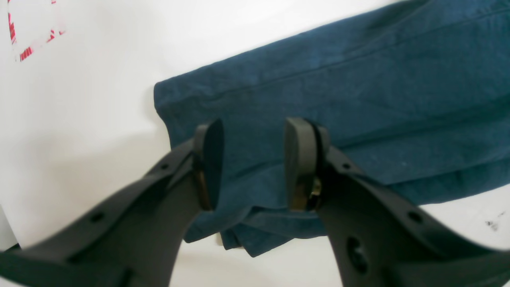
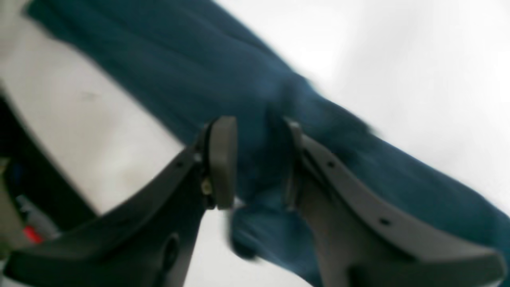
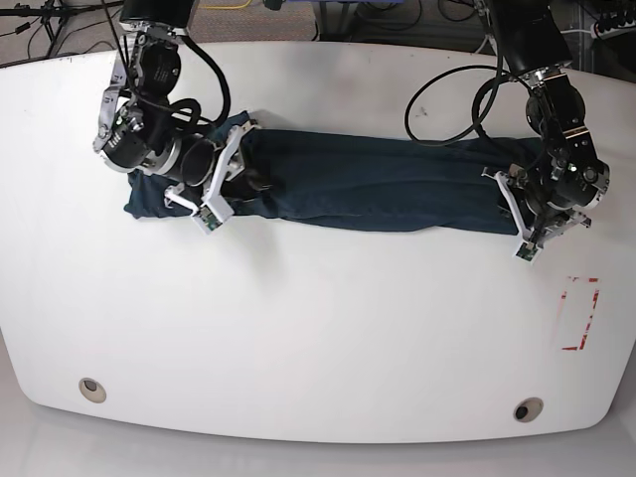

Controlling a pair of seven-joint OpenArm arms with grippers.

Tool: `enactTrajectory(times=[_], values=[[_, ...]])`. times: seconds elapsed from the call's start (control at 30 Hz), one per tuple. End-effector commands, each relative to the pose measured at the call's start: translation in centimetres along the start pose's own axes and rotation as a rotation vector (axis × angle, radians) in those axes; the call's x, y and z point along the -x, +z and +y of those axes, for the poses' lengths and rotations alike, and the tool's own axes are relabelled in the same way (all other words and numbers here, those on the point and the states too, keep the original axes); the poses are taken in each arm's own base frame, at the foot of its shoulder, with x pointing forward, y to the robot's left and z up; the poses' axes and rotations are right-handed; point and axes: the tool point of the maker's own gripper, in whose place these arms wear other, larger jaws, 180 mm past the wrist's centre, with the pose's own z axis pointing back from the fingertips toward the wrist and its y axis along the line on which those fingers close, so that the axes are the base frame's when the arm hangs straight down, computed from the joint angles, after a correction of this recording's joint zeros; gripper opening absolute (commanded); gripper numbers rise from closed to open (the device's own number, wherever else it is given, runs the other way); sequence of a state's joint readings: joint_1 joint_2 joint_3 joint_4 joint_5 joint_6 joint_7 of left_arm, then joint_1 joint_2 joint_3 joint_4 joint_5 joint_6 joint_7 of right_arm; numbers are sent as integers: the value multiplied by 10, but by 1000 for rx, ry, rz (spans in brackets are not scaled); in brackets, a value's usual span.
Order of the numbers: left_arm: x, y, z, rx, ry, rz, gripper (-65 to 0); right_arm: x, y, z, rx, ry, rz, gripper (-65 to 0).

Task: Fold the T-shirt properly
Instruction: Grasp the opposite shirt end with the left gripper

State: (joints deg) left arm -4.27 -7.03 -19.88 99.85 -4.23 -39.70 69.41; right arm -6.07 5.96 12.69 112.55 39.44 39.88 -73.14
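Note:
The dark teal-navy T-shirt (image 3: pixel 378 184) lies across the white table (image 3: pixel 318 328) as a long, narrow folded strip. My right gripper (image 3: pixel 221 187) is at the strip's left end in the base view. In the blurred right wrist view its jaws (image 2: pixel 255 163) are closed on bunched T-shirt cloth (image 2: pixel 179 59). My left gripper (image 3: pixel 521 217) is at the strip's right end. In the left wrist view its pads (image 1: pixel 299 163) are above the layered end of the T-shirt (image 1: pixel 358 99), and the gap between them is empty.
A red-striped rectangle mark (image 3: pixel 579 313) sits on the table near the right edge, also seen as a red mark (image 1: pixel 32 44) in the left wrist view. Black cables (image 3: pixel 447 89) trail behind the shirt at the back right. Two round holes (image 3: pixel 91 390) are near the front edge.

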Motion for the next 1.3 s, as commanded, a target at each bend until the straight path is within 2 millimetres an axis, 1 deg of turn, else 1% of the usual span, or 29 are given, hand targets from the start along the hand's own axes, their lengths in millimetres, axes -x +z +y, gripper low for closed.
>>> enactTrajectory(times=[0.0,0.1,0.17,0.3,0.37,0.47,0.57,0.6,0.63,0.8,0.9,0.97,1.07,1.1,1.17,1.27], values=[[-12,6,7,-22,-2,-38,-414,-4,-5,9,-35,2,-26,-488],[-13,6,7,-22,-3,-40,-414,4,-13,10,-49,-10,-6,-490],[-12,5,8,-22,-4,-38,-414,11,-17,4,-28,-15,20,-490],[-12,5,8,-22,-5,-37,-414,32,-18,-18,32,-15,92,-490],[-12,5,8,-22,-5,-37,-414,36,-15,-29,56,-8,98,-490],[-12,5,8,-22,-5,-37,-414,40,-6,-46,88,14,107,-490],[-12,6,9,-24,-5,-37,-414,42,2,-58,113,36,120,-490],[-12,6,9,-24,-5,-37,-414,41,4,-60,118,43,119,-490],[-12,6,9,-24,-5,-37,-414,37,9,-67,137,58,119,-490],[-13,6,8,-19,-9,-42,-414,31,23,-86,194,55,106,-490],[-14,8,9,-22,-3,-49,-414,31,25,-91,208,50,106,-490],[-15,9,10,-22,5,-55,-414,24,25,-93,211,55,91,-490],[-17,11,13,-9,63,-92,-414,23,24,-93,211,56,88,-490],[-18,15,19,-4,109,-122,-414,22,24,-93,211,56,87,-490],[-15,19,29,0,174,-145,-414,24,23,-93,210,51,87,-490],[-9,27,49,14,301,-175,-411,33,20,-96,203,21,104,-490]])
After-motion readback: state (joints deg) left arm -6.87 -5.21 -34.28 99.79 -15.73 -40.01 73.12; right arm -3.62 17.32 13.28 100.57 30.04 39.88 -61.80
